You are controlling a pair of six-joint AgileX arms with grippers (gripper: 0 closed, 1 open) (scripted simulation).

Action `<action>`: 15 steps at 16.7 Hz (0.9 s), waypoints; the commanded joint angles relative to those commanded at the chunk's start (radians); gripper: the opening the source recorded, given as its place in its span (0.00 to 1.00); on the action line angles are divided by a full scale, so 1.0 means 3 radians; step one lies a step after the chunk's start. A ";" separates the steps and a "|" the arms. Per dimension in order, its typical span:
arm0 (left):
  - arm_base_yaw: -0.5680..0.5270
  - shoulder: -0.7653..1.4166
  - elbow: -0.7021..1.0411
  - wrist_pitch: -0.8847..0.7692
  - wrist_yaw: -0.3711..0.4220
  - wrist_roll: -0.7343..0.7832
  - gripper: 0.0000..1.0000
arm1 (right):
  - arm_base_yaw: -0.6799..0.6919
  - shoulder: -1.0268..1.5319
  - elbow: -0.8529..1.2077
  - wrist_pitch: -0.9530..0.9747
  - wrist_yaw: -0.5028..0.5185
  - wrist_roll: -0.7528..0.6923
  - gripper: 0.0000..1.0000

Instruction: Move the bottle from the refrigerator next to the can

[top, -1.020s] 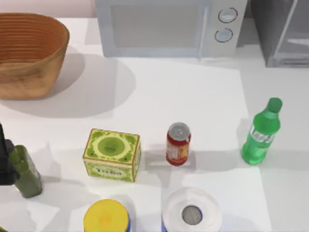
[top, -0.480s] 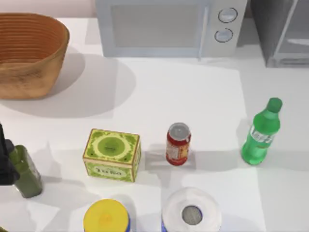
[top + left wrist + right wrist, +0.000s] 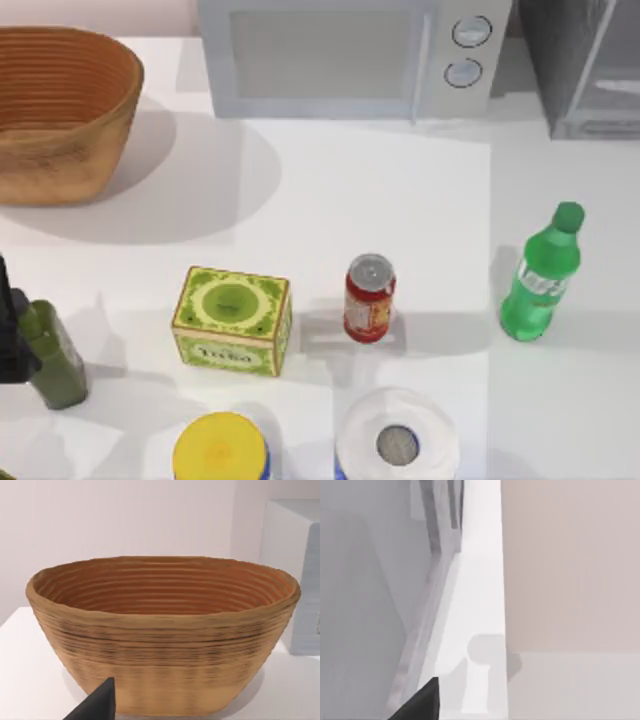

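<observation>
On table, right side: one bottle (image 3: 541, 280) upright | one can (image 3: 369, 298) centre, well apart | one refrigerator (image 3: 585, 65) far right | one left gripper (image 3: 10, 335) near-left edge, finger state cannot be told

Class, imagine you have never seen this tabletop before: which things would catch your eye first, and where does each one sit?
The bright green bottle stands upright at the table's right side, apart from the red can near the middle. A large woven basket sits at the far left corner, beside the white microwave. A patterned green box sits left of the can.
</observation>
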 joint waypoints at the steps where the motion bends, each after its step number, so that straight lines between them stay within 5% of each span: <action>1: 0.0000 0.0000 0.0000 0.0000 0.0000 0.0000 1.00 | 0.0055 -0.0003 -0.0002 0.0061 0.0013 0.0062 1.00; 9: 0.0000 0.0000 0.0000 0.0000 0.0000 0.0000 1.00 | 0.0143 -0.0047 -0.0074 0.0150 0.0117 0.0179 1.00; 15: 0.0000 0.0000 0.0000 0.0000 0.0000 0.0000 1.00 | 0.1264 -0.0245 -0.0407 0.0553 0.0955 0.0932 1.00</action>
